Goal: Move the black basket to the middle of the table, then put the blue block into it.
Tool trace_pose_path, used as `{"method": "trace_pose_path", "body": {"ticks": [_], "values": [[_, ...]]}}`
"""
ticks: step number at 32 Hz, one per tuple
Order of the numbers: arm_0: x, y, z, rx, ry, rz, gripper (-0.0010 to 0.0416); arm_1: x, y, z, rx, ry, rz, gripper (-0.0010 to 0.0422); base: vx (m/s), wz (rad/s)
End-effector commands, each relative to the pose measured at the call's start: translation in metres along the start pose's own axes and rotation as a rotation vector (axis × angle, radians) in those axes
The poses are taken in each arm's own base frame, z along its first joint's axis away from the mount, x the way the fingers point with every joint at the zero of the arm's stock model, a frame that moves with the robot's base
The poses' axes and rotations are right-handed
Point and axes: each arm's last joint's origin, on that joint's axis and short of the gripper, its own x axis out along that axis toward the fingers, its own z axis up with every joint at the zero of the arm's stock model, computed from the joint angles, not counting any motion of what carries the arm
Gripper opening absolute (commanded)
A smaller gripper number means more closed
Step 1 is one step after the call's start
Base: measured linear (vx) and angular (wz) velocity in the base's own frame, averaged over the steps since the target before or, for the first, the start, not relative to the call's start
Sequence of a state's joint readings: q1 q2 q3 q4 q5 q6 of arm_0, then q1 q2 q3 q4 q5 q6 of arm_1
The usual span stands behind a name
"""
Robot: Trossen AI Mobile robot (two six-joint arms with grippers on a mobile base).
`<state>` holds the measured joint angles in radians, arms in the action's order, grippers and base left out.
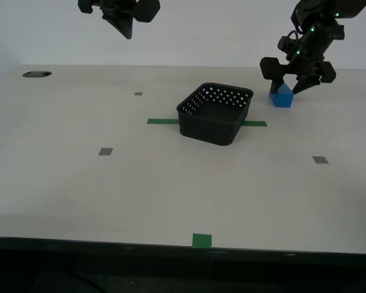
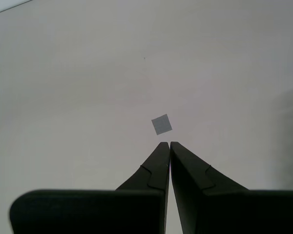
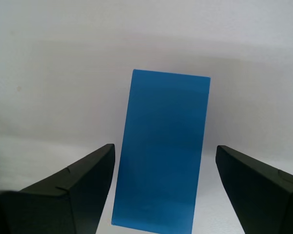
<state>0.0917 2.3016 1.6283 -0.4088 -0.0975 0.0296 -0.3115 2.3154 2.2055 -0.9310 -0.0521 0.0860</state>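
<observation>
My first gripper (image 3: 163, 165) is spread wide, jaws either side of the blue block (image 3: 161, 151) with clear gaps, not touching it. Only the first wrist view shows those gaps; in the exterior view the same gripper (image 1: 296, 82) hangs just over the block (image 1: 282, 97) at the far right of the table (image 1: 110, 195), and contact can't be judged there. In the wrist view the block looks elongated, its long axis running away from the camera between the jaws; in the exterior view it reads as a small cube, a flat face toward the camera. My second gripper (image 2: 167, 145) is pressed together, empty, over a small grey square (image 2: 161, 124); in the exterior view it hangs high at far left (image 1: 127, 24). The black basket (image 1: 215, 113) sits mid-table on a green tape strip (image 1: 163, 121), just left of the block, rotated so a corner points near.
</observation>
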Motion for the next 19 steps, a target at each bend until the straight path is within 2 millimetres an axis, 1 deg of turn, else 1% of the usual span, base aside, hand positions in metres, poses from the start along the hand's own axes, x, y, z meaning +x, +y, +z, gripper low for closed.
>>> {"method": "trace_pose_path", "body": {"ticks": [1,3,5,7,8,9,11,12,14,15,16,17,18,19], "values": [[0.004,0.0,-0.001,0.002,0.002,-0.001,0.0268,-0.001,0.0,0.0,0.003,-0.001,-0.003,0.0,0.0,0.0],[0.013,-0.001,-0.008,0.049,0.049,-0.003,0.0229,-0.001,0.0,0.0,0.003,0.001,-0.004,0.0,0.0,0.0],[0.022,-0.002,-0.015,0.054,0.086,-0.005,0.0206,-0.001,0.0,0.0,0.003,0.003,-0.004,0.0,0.0,0.0],[0.031,-0.003,-0.023,0.06,0.135,-0.007,0.0156,-0.001,0.0,0.0,0.003,0.005,-0.004,0.0,0.0,0.0],[0.031,-0.003,-0.023,0.059,0.137,-0.007,0.0144,-0.001,0.0,0.0,0.003,0.005,-0.004,0.0,0.0,0.0],[0.031,-0.003,-0.023,0.06,0.138,-0.007,0.0085,-0.001,0.0,-0.001,0.004,0.008,-0.005,0.0,0.0,0.0],[0.027,-0.003,-0.021,0.059,0.124,-0.007,0.0006,-0.001,0.0,-0.001,0.004,0.008,-0.005,0.0,0.0,0.0],[0.024,-0.003,-0.019,0.058,0.118,-0.006,-0.0003,-0.001,0.0,-0.001,0.004,0.008,-0.005,0.0,0.0,0.0],[0.02,-0.002,-0.016,0.054,0.107,-0.005,0.0004,-0.001,0.0,-0.001,0.004,0.008,-0.005,0.0,0.0,0.0],[0.011,-0.001,-0.012,0.053,0.088,-0.004,-0.0004,-0.001,0.0,-0.001,0.004,0.008,-0.005,0.0,0.0,0.0],[0.007,0.0,-0.009,0.051,0.077,-0.004,-0.0001,-0.001,0.0,-0.001,0.004,0.008,-0.005,0.0,0.0,0.0],[-0.002,0.001,-0.004,0.048,0.052,-0.001,-0.0001,-0.001,0.001,-0.001,0.004,0.007,-0.004,0.0,0.0,0.0],[-0.019,0.003,0.003,0.042,0.015,0.014,-0.0001,-0.001,0.001,-0.001,0.003,0.006,-0.004,0.0,0.0,0.0],[-0.024,0.004,0.006,0.041,0.006,0.021,-0.0001,-0.001,0.001,-0.001,0.003,0.006,-0.004,0.0,0.0,0.0]]}}
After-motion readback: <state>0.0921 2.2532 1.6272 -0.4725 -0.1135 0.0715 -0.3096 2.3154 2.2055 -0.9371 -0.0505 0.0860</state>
